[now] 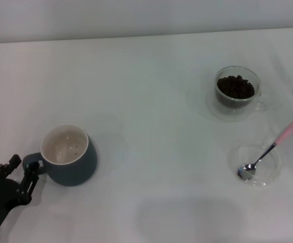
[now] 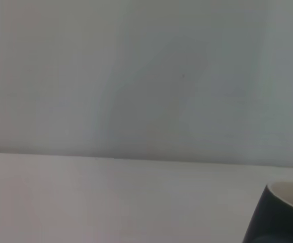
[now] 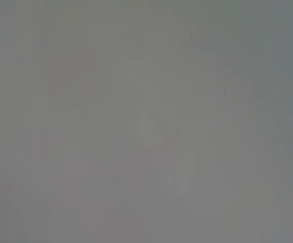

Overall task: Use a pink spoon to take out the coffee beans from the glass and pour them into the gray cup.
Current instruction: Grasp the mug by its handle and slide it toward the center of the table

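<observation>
The gray cup (image 1: 73, 164) stands at the front left, cream inside, with a few dark specks at its bottom; its edge also shows in the left wrist view (image 2: 281, 215). My left gripper (image 1: 24, 169) sits at the cup's loop handle (image 1: 31, 162), fingers apart, one finger (image 1: 32, 174) against the handle. The glass (image 1: 237, 92) stands at the back right, holding a heap of coffee beans (image 1: 235, 86). The pink spoon (image 1: 268, 151) lies with its metal bowl in a flat clear saucer (image 1: 270, 169), front right, with its pink end pointing away. My right gripper is out of view.
The glass stands on a second flat clear saucer (image 1: 212, 109). All of this rests on a white table (image 1: 151, 126) with a pale wall behind it. The right wrist view shows only a blank grey surface.
</observation>
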You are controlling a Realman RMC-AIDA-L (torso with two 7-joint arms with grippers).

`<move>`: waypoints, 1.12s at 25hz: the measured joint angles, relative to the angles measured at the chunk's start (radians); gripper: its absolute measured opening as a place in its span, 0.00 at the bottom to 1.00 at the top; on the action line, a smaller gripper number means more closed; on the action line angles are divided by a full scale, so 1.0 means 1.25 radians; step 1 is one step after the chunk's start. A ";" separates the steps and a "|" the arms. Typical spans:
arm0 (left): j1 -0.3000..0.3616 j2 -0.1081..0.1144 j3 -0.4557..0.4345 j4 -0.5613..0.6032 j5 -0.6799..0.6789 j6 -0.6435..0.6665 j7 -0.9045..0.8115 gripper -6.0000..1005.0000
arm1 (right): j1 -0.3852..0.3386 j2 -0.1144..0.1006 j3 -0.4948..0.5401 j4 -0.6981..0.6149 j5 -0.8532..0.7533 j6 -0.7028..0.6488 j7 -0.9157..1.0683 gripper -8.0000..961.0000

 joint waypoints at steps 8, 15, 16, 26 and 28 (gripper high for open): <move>-0.013 0.001 0.001 -0.008 0.003 0.001 -0.005 0.28 | 0.001 0.000 0.007 0.000 0.000 0.000 0.000 0.92; -0.032 0.002 0.001 -0.009 0.004 0.001 -0.004 0.20 | 0.001 0.000 0.010 0.002 0.000 0.000 0.000 0.92; -0.033 0.002 0.001 -0.009 0.004 0.001 -0.004 0.19 | 0.001 0.000 0.010 0.002 0.000 0.000 0.000 0.92; -0.083 0.005 0.007 -0.010 0.053 0.015 -0.006 0.17 | 0.011 0.000 0.010 0.007 0.000 0.000 0.000 0.92; -0.100 0.004 0.014 -0.010 0.067 0.032 -0.007 0.17 | 0.011 0.001 0.010 0.007 0.000 0.000 0.000 0.92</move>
